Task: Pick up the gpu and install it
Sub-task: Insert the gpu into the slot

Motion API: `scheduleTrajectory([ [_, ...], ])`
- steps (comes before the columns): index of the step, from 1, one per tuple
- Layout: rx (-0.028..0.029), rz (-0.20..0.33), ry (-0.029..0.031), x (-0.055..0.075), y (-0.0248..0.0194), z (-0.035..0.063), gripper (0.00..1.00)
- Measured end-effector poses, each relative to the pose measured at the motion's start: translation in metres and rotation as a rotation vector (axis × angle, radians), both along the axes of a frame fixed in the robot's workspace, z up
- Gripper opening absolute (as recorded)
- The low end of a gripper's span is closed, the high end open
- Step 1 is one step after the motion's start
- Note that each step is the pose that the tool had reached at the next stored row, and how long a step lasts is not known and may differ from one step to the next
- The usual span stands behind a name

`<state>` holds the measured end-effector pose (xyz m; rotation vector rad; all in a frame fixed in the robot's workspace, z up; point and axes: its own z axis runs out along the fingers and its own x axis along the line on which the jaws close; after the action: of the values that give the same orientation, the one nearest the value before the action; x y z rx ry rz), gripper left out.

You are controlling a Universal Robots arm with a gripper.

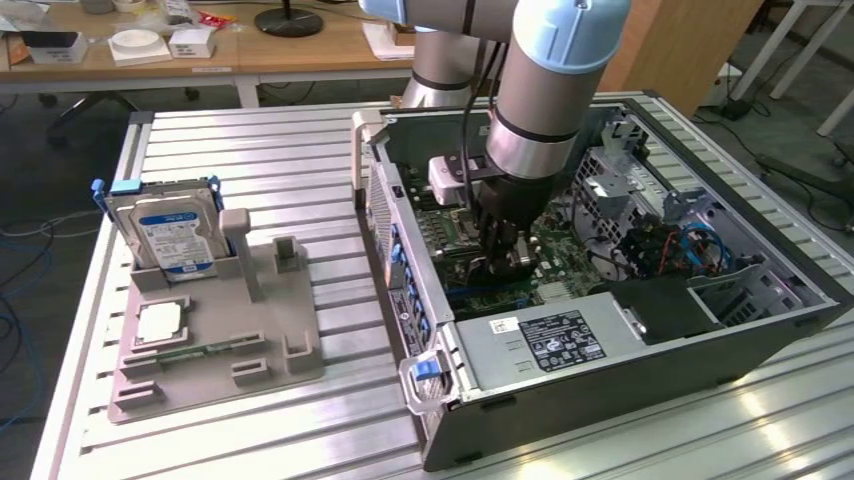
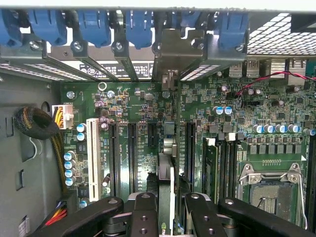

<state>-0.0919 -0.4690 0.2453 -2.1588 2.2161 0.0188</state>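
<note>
My black fingers (image 2: 166,217) part-closed, clamped on thin dark flat gpu card (image 2: 166,185), card held edge-on between pads. Gpu down inside open grey computer case (image 1: 747,330), standing upright over green motherboard (image 2: 138,108), its metal bracket (image 2: 178,52) at rear slot wall, beside blue slot clips (image 2: 94,24). Exterior view: my arm (image 1: 547,90) reaches down into case. Exterior view's left: grey parts holder (image 1: 220,340) on slatted table (image 1: 267,150), silver blue-labelled hard drive (image 1: 167,235) upright in it.
</note>
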Motion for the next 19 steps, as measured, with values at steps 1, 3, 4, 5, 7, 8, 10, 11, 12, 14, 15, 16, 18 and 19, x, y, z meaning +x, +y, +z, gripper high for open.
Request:
scheduleTrajectory([
  [1, 0.0005, 0.000, -0.0005, -0.0003, 0.0001, 0.0003, 0.26],
  [3, 0.0008, 0.000, -0.0005, -0.0005, 0.0001, 0.0009, 0.26],
  [4, 0.0000, 0.000, -0.0004, -0.0006, 0.0000, 0.0019, 0.26],
  [5, 0.0004, 0.000, -0.0003, -0.0009, 0.0000, 0.0026, 0.26],
  [7, 0.0009, 0.000, -0.0004, -0.0011, 0.0000, 0.0025, 0.26],
  [8, 0.0007, 0.000, -0.0004, -0.0011, 0.0000, 0.0026, 0.26],
  [10, 0.0004, 0.000, -0.0002, -0.0012, 0.0001, 0.0028, 0.26],
  [11, 0.0003, 0.000, -0.0002, -0.0012, 0.0005, 0.0028, 0.26],
  [12, 0.0003, 0.000, -0.0002, -0.0012, 0.0009, 0.0028, 0.26],
  [14, 0.0004, 0.002, -0.0002, -0.0012, 0.0019, 0.0027, 0.26],
  [15, 0.0004, 0.004, -0.0002, -0.0012, 0.0022, 0.0027, 0.26],
  [16, 0.0004, 0.004, -0.0002, -0.0012, 0.0022, 0.0027, 0.26],
  [18, 0.0005, 0.004, -0.0002, -0.0012, 0.0022, 0.0027, 0.26],
  [19, 0.0005, 0.004, -0.0002, -0.0012, 0.0022, 0.0026, 0.26],
])
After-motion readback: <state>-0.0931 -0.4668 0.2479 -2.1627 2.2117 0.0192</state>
